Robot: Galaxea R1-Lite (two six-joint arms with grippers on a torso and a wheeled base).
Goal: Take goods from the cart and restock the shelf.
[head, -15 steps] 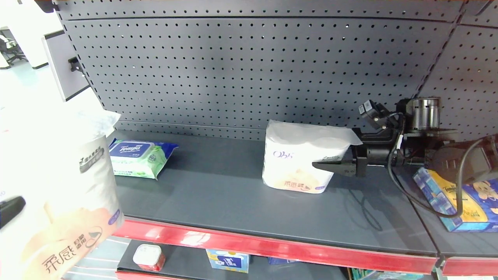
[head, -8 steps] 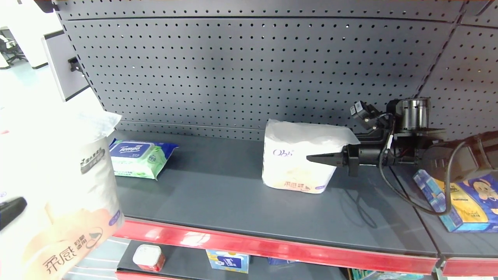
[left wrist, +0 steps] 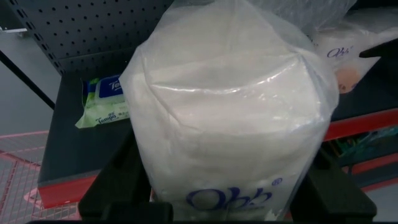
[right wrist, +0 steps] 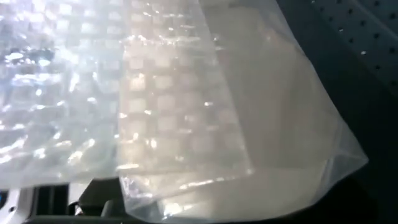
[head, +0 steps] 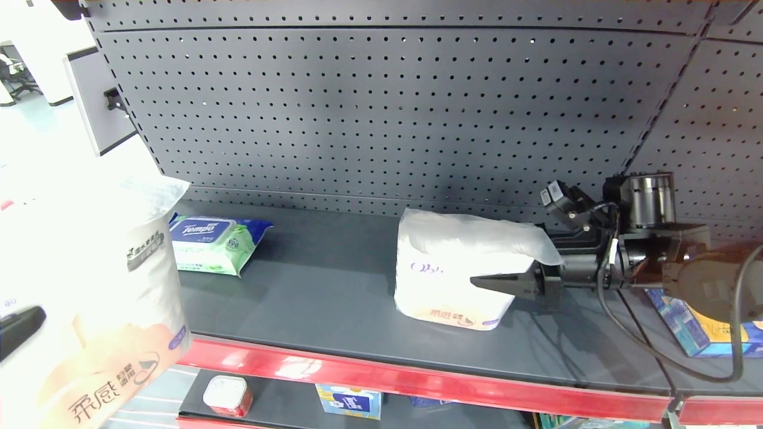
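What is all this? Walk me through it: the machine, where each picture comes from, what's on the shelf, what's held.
This is a two-armed robot restocking a shop shelf. The wide picture comes from a camera on its head; the two close-ups come from cameras on its wrists. On the shelf lie a green packet of wipes and, far right, a blue tissue box. The right arm's jaws grip a white tissue pack at mid-shelf. The left arm's jaws hold a second tissue pack up close, in front of the shelf.
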